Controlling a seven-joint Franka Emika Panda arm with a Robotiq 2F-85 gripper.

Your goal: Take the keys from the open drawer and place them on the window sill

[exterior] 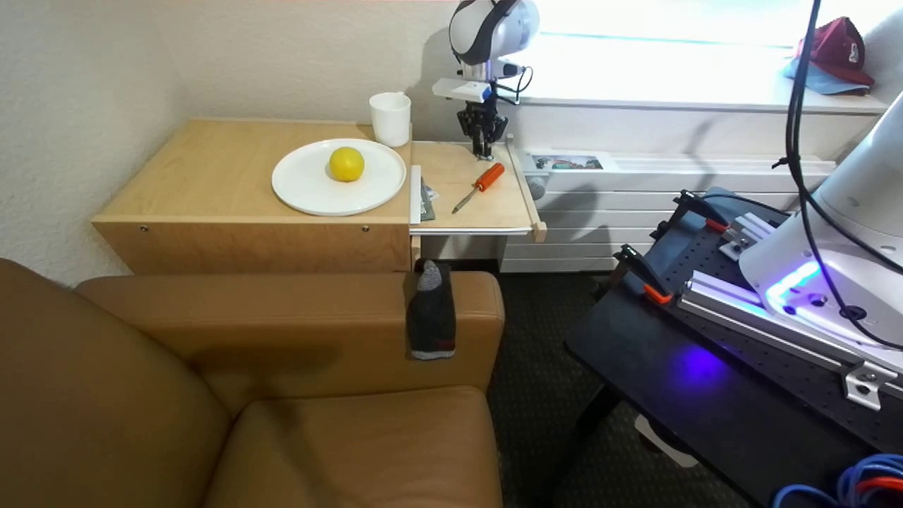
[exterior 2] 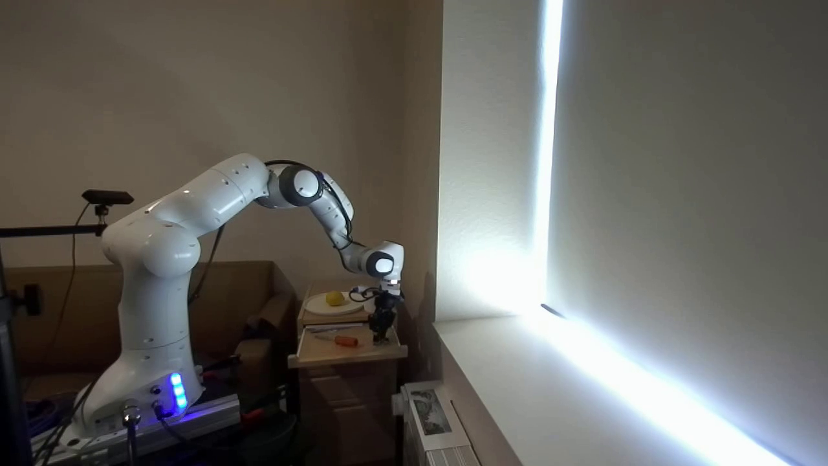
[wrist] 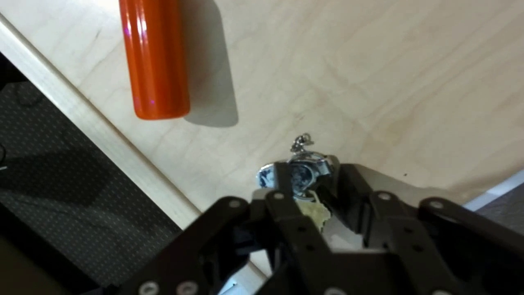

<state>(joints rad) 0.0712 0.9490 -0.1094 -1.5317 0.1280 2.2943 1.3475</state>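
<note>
Black and pointing down, the pincer [wrist: 315,178] sits low in the open drawer [exterior: 509,204], its two fingers [wrist: 282,180] standing on either side of the keys [wrist: 303,175]. A gap shows between the fingers, with part of the bunch and a brass-coloured key [wrist: 314,209] in it; whether the pads press on the metal I cannot tell. A short chain [wrist: 301,143] pokes out past the fingertips over the pale wood. Grasping looks to be the step in hand, with the lift not yet made.

Near the keys, but apart from them, an orange-handled screwdriver [exterior: 482,185] lies in the drawer with its handle toward the pincer. On the bench [exterior: 226,176] beside the drawer, a white plate [exterior: 310,196] bears a yellow ball-shaped fruit [exterior: 346,164], perhaps a lemon, and a white mug [exterior: 391,120] stands just beside the plate.

Out past the drawer front and higher up, the brightly lit window sill [exterior: 635,81] runs above a radiator [exterior: 677,204], with a maroon cap [exterior: 838,49] at the end away from the drawer.

For the next move, I judge, the pincer needs a sure squeeze on the bunch, then a straight lift, high enough for chain and key to clear the drawer's edge without brushing the screwdriver, before the swing across to the sill.
</note>
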